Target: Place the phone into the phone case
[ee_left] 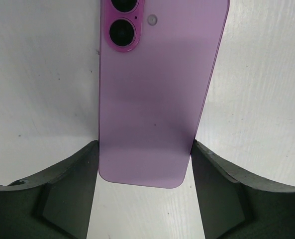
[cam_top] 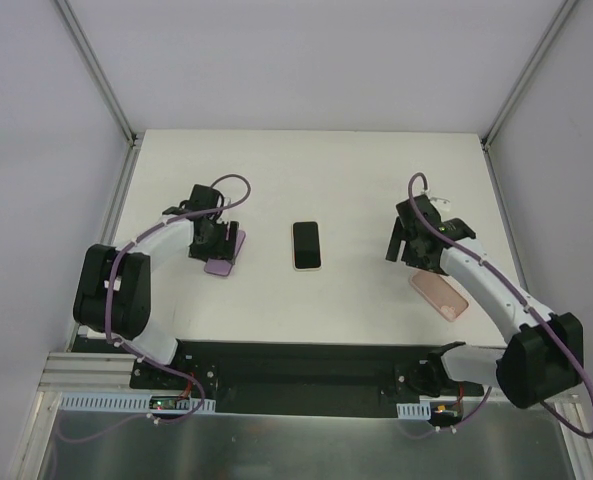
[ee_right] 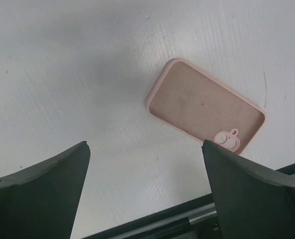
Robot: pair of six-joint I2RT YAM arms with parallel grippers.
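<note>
A: Surface, room?
B: White tabletop (cam_top: 356, 190), pale walls (cam_top: 306, 60). A dark-screened phone (cam_top: 306, 245) lies mid-tabletop, perhaps cased; purple phone (ee_left: 157, 94) left of it, pink case (ee_right: 204, 112) right.
A: Fingers?
B: The left fingers (ee_left: 62, 189) clasp the purple phone's edges; the right fingers (ee_right: 43, 189) gape.

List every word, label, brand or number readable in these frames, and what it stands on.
No text can be read in any view.
Purple phone: plain back, no logo or print in view.
Pink case: no lettering, only the camera cut-out.
Middle phone: dark screen, nothing shown.
Green board by the left base: any print is too small to read.
</note>
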